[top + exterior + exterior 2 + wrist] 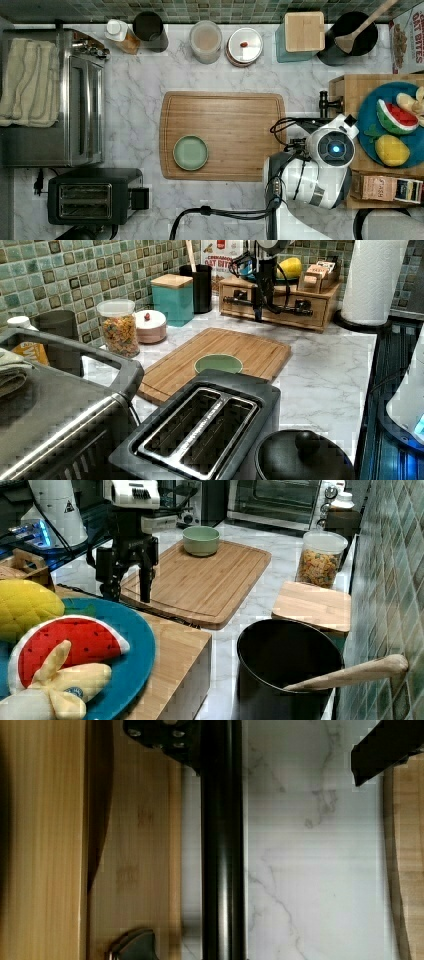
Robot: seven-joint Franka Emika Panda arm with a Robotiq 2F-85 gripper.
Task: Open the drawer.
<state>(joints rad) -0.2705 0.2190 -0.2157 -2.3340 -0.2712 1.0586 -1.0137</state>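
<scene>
The drawer [280,319] is the light wooden front of a low stand at the back of the left view, and it looks pushed in there. Its long black bar handle [292,310] runs across that front. In the wrist view the handle [222,860] passes between my two fingers, close to one finger [160,737] and well apart from the other. My gripper [258,315] hangs straight down over the bar, open, its fingers on either side of it. In the right view the gripper [129,592] shows two spread black fingers. One handle post [326,102] shows in the top view.
A bamboo cutting board [235,120] with a green bowl [190,152] lies just in front of the drawer. A blue plate [367,150] of toy fruit sits on the stand. Jars and canisters line the back wall. A toaster [92,195] and a toaster oven [75,120] stand at the top view's left.
</scene>
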